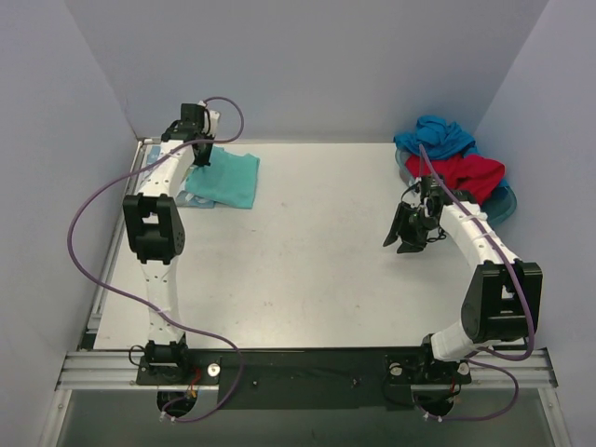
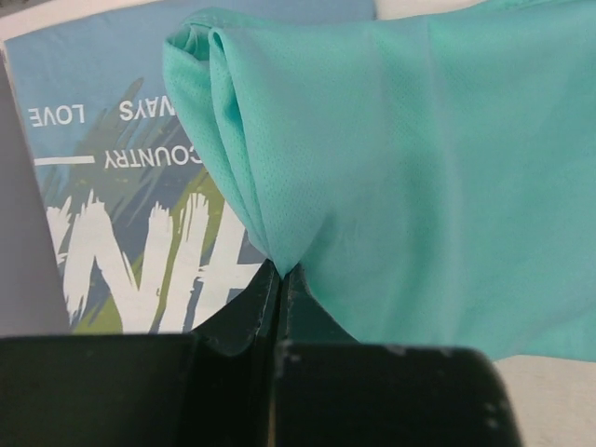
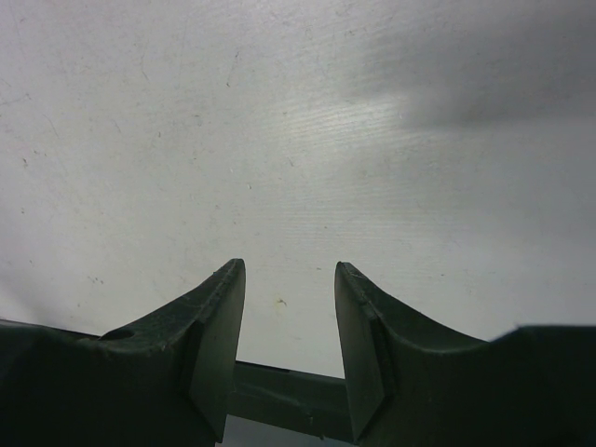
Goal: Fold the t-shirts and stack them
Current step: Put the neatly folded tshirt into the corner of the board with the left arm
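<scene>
Mint-green t-shirt [image 2: 400, 140] fold — between left jaws

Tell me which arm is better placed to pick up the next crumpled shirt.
Right. The right arm has its jaws open over the table, close to the red shirt and bright blue shirt. The left arm, far left, holds the mint-green shirt in shut jaws.

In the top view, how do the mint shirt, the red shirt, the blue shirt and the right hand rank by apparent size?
1. mint shirt, partly hidden by the left arm
2. red shirt and blue shirt: they look alike, not ranked
3. right hand
</scene>
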Robot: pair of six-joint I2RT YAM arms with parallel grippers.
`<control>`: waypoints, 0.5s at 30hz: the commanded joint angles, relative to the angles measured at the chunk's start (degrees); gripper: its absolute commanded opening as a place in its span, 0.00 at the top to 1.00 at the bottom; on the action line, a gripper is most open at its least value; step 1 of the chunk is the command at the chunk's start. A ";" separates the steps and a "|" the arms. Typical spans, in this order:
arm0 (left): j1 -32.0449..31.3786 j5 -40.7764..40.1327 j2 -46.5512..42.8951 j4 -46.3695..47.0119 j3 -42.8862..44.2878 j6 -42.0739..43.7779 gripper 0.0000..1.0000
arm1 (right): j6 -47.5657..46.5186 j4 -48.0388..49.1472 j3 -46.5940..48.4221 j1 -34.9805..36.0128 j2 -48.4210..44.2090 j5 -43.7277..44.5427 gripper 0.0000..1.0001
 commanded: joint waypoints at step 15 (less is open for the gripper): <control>7.17 -1.53 -6.98 1.60 3.30 7.12 1.00 | -1.63 -3.27 -0.45 -1.84 -3.93 2.23 0.61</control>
